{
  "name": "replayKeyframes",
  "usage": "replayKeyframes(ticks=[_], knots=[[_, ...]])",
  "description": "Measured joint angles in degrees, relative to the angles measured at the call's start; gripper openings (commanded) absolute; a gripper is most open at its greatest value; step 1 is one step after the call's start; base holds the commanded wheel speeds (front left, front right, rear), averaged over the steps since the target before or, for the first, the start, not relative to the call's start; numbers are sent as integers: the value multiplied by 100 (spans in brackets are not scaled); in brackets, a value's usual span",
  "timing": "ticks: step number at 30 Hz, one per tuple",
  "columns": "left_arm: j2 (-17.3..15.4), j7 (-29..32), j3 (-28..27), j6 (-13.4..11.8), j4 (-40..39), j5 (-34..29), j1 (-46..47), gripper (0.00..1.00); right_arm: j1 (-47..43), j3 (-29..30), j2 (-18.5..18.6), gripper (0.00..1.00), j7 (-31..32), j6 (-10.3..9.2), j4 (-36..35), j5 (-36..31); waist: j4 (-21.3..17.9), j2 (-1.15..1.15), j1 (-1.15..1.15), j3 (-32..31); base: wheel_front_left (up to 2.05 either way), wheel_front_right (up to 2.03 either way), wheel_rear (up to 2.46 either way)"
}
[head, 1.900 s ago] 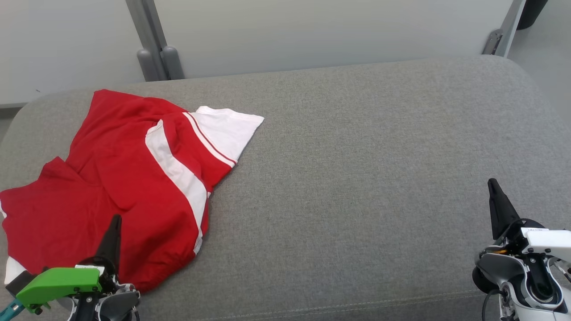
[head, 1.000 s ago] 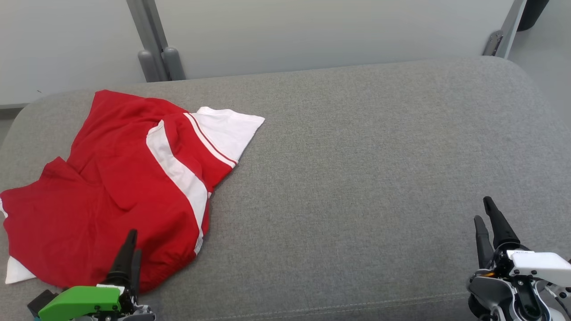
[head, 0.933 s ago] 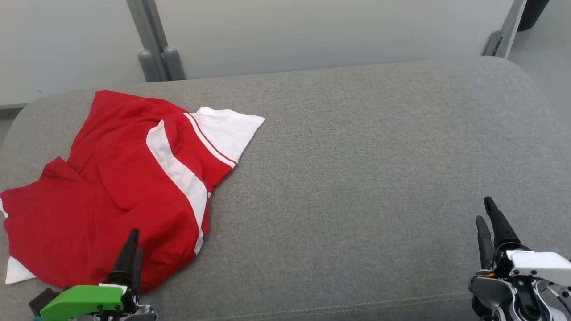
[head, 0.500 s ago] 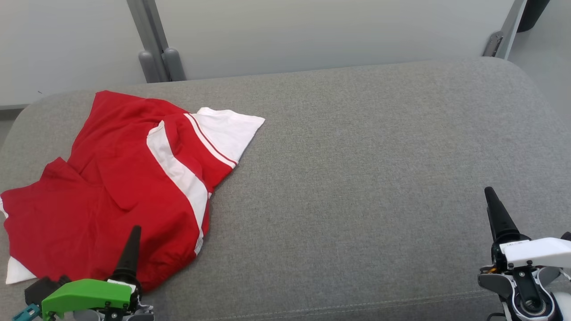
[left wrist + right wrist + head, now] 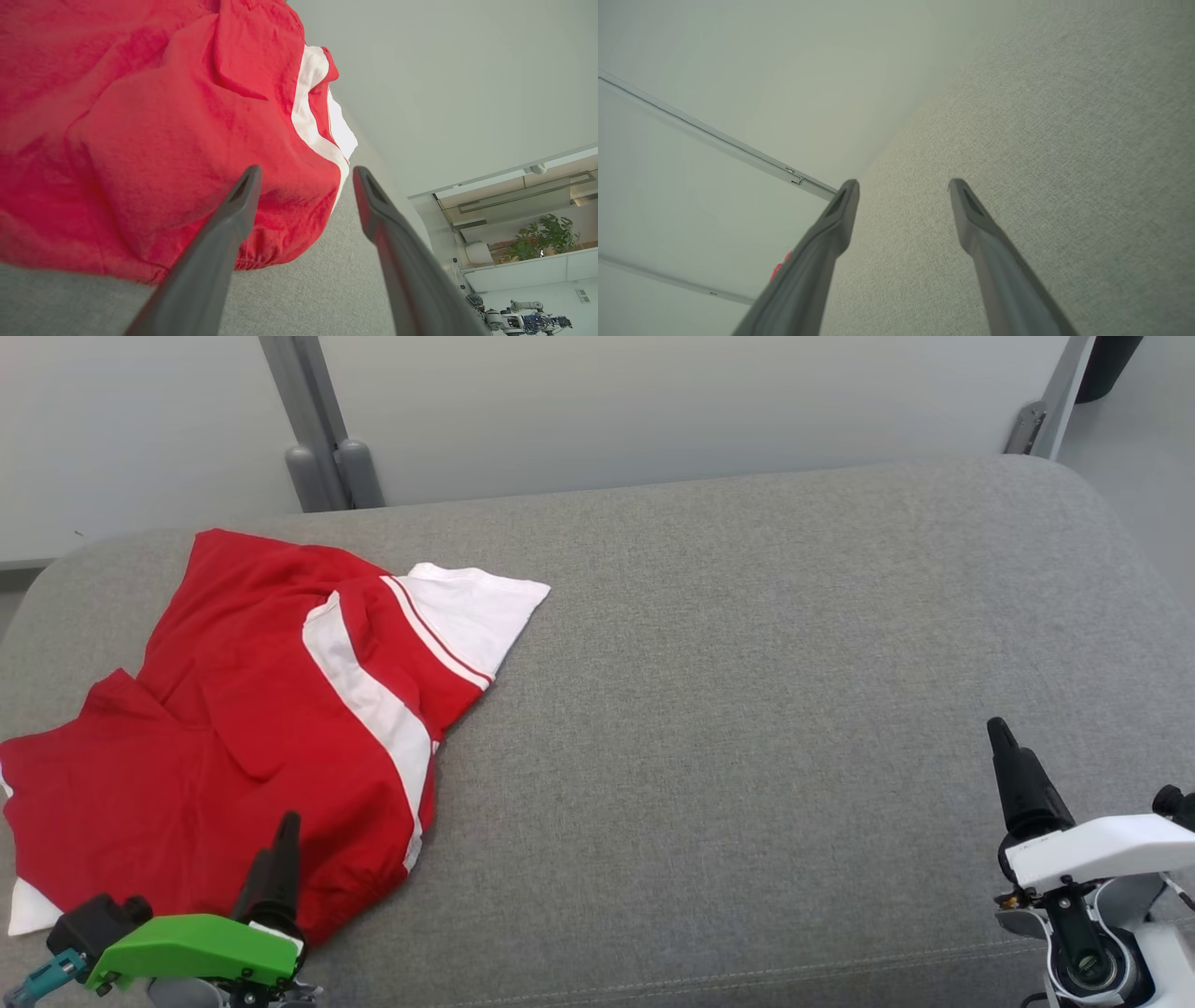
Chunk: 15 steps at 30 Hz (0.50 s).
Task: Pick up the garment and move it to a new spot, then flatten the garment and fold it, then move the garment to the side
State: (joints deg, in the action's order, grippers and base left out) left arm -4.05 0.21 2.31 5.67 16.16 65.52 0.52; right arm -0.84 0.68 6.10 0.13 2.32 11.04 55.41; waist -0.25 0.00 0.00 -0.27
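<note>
The garment (image 5: 233, 728) is red with white stripes and a white end, lying crumpled on the left part of the grey cushioned surface (image 5: 747, 709). In the left wrist view the garment (image 5: 154, 140) sits close ahead. My left gripper (image 5: 285, 840) hovers at the garment's near edge; its jaws stand open in the left wrist view (image 5: 306, 175) with nothing between them. My right gripper (image 5: 1004, 747) is at the lower right over bare fabric, far from the garment. Its jaws are open and empty in the right wrist view (image 5: 903, 184).
Pale wall panels stand behind the surface, with a grey post (image 5: 322, 457) at the back left and a bracket (image 5: 1027, 425) at the back right. The surface's rounded front edge with a seam (image 5: 700, 980) runs along the bottom.
Both grippers have turned at the wrist. The right one has shifted a little left. The left one has stayed near the garment's near edge. The garment has not moved.
</note>
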Motion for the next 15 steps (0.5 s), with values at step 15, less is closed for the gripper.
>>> replayKeyframes(ticks=[15], knots=[[-135,-338,234,-220,-172,-1269,7,100,-69,-488,226,100,-324,-202,-96,-1237,-21,0,0,-36,0,0,0]])
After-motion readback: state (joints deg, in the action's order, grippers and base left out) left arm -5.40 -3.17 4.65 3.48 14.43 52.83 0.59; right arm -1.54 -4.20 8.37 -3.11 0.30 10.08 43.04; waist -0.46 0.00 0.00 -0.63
